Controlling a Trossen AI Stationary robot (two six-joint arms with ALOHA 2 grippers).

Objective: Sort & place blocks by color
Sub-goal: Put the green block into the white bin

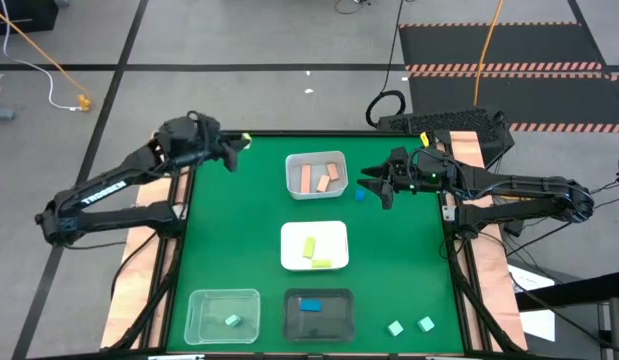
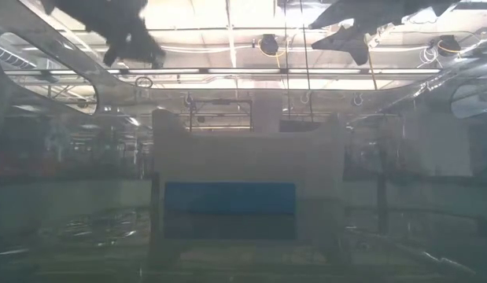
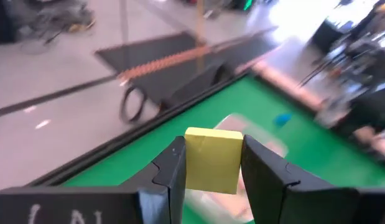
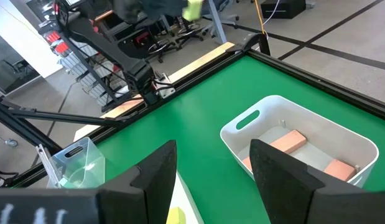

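Note:
My left gripper [image 1: 239, 146] hangs above the table's far left corner, shut on a yellow-green block [image 3: 212, 158], which also shows in the high view [image 1: 246, 139]. My right gripper [image 1: 375, 187] is raised at the far right, open with nothing between its fingers [image 4: 211, 177]. A blue block [image 1: 360, 194] lies on the green table below it. Salmon blocks [image 1: 321, 178] lie in the white bin [image 1: 292, 168]. Two yellow-green blocks [image 1: 315, 252] lie on the white tray [image 1: 289, 262]. The clear tray [image 1: 201, 300] holds a mint block [image 1: 232, 321], and the black tray [image 1: 339, 325] a blue block [image 1: 309, 305]. Two mint blocks [image 1: 410, 325] lie near the front right. My left gripper pinches the yellow-green block by two opposite sides [image 3: 192, 165] between its two fingers. The fingers come nearly level from the table's left, slanting a little down. The block is lifted clear of the table and its top [image 3: 214, 134] stands above the fingertips.
The four containers fill the table's middle and near edge. Bare green surface [image 1: 239, 230] lies left of the white tray and bin. Beyond the far right corner are cables and a dark box [image 1: 444, 125] on the floor.

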